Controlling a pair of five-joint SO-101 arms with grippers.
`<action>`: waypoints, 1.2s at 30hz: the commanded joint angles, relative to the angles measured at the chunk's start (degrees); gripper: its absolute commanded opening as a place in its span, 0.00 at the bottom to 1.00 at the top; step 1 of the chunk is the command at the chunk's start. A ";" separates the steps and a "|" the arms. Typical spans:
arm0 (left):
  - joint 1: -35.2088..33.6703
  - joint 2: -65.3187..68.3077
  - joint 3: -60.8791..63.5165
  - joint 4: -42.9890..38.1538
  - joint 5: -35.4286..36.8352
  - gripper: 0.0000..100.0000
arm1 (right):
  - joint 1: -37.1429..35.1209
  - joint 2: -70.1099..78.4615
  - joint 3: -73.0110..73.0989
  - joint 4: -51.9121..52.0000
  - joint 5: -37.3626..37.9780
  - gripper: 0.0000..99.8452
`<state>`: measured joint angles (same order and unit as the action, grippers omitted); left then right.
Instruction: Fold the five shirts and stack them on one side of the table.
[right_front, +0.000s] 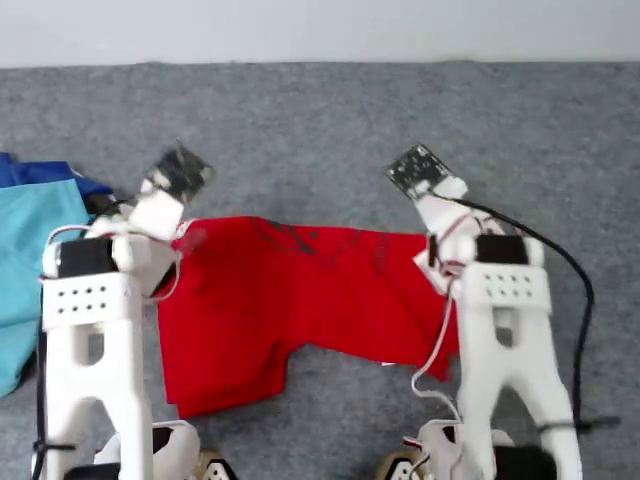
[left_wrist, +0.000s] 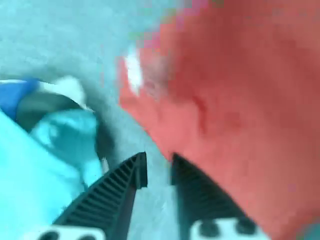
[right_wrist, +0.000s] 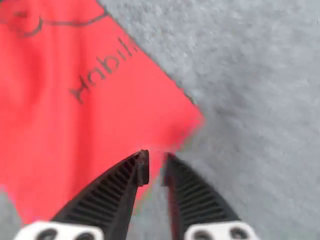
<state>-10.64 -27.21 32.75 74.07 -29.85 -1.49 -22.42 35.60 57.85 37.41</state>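
The red shirt (right_front: 300, 290) lies folded in half on the grey counter (right_front: 300, 130) between the arms, with a teal shirt (right_front: 30, 260) just beside it. The left gripper (left_wrist: 157, 165) hangs at the red shirt's left edge, jaws slightly spread. The right gripper (right_wrist: 155, 157) is at its far right corner, jaws narrowly parted.

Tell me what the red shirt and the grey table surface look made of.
Red short-sleeved cloth shirt: soft matte fabric, probably cotton knit; it lies limp and creased. Grey table surface: looks like felt or short-pile carpet, matte, fuzzy, speckled.

Grey felt-like table top (right_front: 320, 130) (evenly lit) — pale wall (right_front: 320, 30) behind.
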 joint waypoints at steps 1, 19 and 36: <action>1.67 5.71 0.13 -7.03 4.22 0.02 | -1.27 7.96 -5.36 -5.41 -5.19 0.01; -0.09 45.54 -17.89 -6.33 9.49 0.01 | 7.60 51.03 -40.18 -0.13 -8.09 0.01; 2.20 25.67 -18.86 -0.09 9.58 0.01 | 3.65 56.84 -70.24 26.33 -8.53 0.01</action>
<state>-8.79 6.11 15.69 72.75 -20.79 4.31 35.43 -28.48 77.19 29.49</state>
